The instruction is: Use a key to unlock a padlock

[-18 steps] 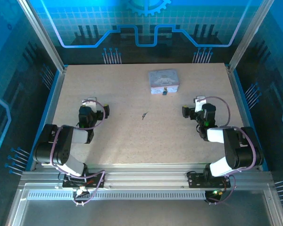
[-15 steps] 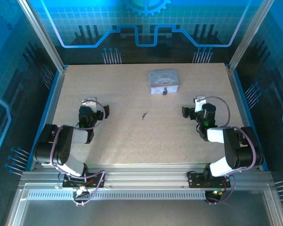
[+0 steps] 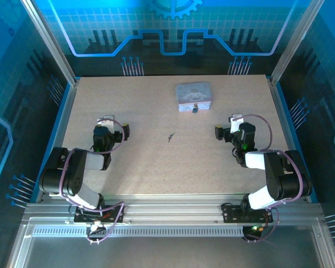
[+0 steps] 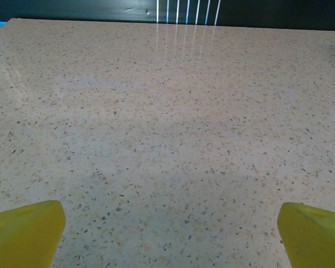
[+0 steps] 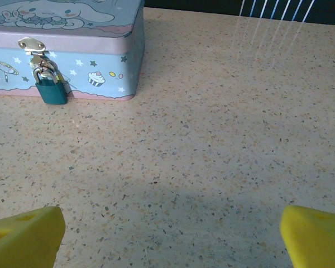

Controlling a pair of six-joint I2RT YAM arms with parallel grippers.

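A small dark teal padlock hangs from the brass hasp on the front of a pale tin box; from above the padlock sits at the box's near edge. The thin grey key lies flat on the table's middle, well apart from both arms. My left gripper is held raised at the left, open, with its yellow fingertips wide over bare table. At the right, my right gripper is open too, fingertips spread, facing the box from a distance.
The tin box with a cartoon lid stands at the table's far centre-right. The speckled tabletop is framed by metal rails and blue walls on three sides.
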